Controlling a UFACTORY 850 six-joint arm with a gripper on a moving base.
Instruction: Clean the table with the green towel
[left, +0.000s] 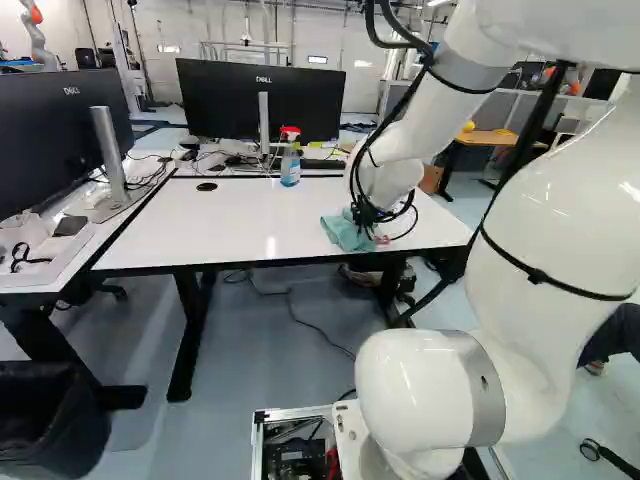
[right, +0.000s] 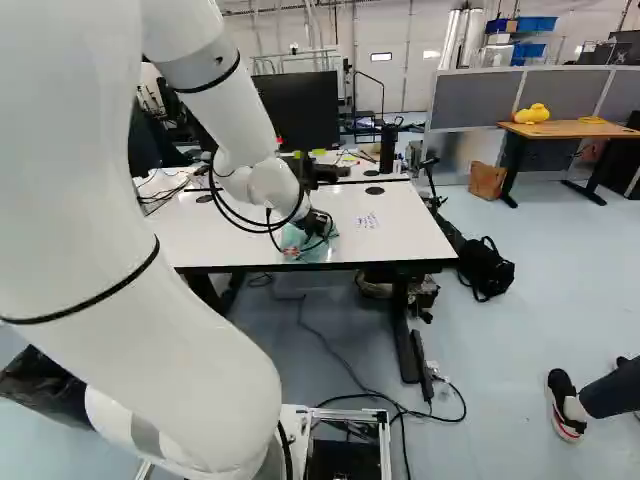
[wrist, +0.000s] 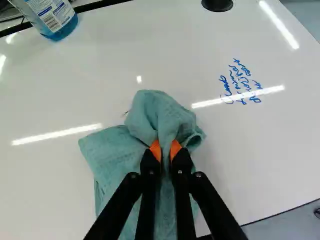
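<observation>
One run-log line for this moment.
gripper: shut on green towel | towel: bunched on white table | blue writing: not wiped off | spray bottle: upright

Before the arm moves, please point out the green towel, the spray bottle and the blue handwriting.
Green towel (wrist: 114, 154): wrist view, its spread part.
Spray bottle (left: 290, 171): left base view, its body.
Blue handwriting (wrist: 240, 82): wrist view, middle of its lines.
</observation>
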